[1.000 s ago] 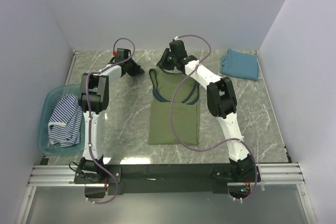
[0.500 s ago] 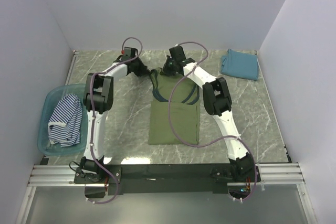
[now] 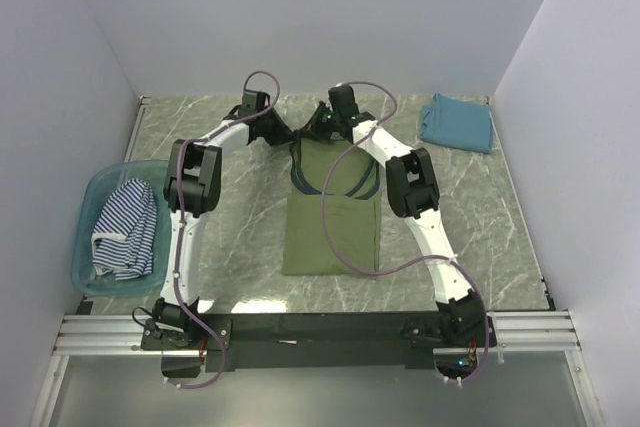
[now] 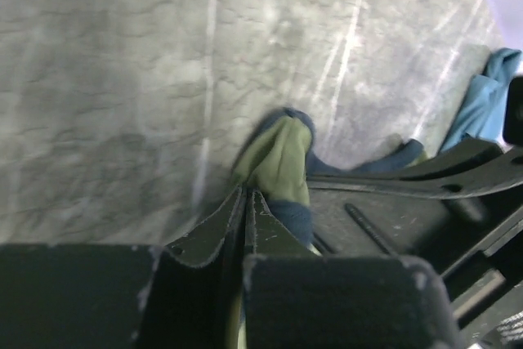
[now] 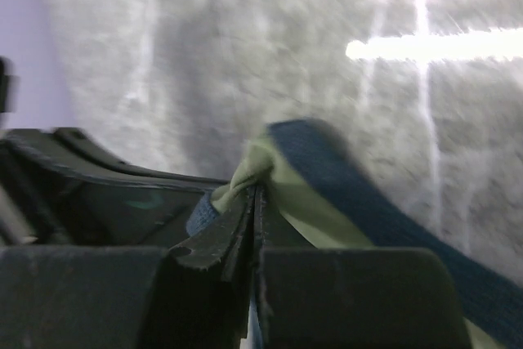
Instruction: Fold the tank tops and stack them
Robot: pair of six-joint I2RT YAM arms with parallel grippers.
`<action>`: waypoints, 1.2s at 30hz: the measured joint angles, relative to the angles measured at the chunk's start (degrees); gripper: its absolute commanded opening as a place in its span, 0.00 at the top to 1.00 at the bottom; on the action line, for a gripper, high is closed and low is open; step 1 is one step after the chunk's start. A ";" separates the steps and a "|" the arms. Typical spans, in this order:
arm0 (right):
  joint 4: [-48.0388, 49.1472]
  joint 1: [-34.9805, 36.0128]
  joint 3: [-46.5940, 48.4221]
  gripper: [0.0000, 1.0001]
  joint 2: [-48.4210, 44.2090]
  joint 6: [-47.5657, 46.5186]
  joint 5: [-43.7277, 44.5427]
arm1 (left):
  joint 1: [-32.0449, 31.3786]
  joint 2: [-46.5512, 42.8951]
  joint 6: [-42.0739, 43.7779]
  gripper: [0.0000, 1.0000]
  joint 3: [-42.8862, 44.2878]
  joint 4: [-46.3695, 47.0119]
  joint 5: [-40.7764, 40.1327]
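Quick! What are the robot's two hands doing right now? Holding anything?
Left gripper: closed, pinching a shoulder strap of the olive-green tank top.
Right gripper: closed, pinching the same strap.

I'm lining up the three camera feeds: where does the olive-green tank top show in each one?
Top external: the olive-green tank top lies mid-table between the two arms, straps at the far end.
Left wrist: its bunched strap end, green with dark trim, sits at centre, pinched in the shut jaws.
Right wrist: the same strap end, at centre, also pinched in shut jaws.
Shared landmark: the grey marbled table beneath it in every view.
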 measured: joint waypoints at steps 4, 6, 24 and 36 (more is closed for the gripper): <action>5.09 -0.92 -0.11 0.92 0.07 3.65 -4.28 | -0.31 0.02 -0.68 0.91 0.33 1.31 1.22; 7.19 -1.20 0.15 0.92 0.28 5.51 -6.01 | -0.48 0.33 -0.87 0.92 1.44 1.20 1.79; 14.36 -4.55 -6.67 0.52 0.66 8.55 -8.07 | -0.85 2.10 -1.44 0.91 4.66 1.18 1.40; 2.82 -9.70 -11.76 0.50 -18.75 -4.11 1.33 | -1.07 2.05 -0.98 0.70 5.03 2.54 1.51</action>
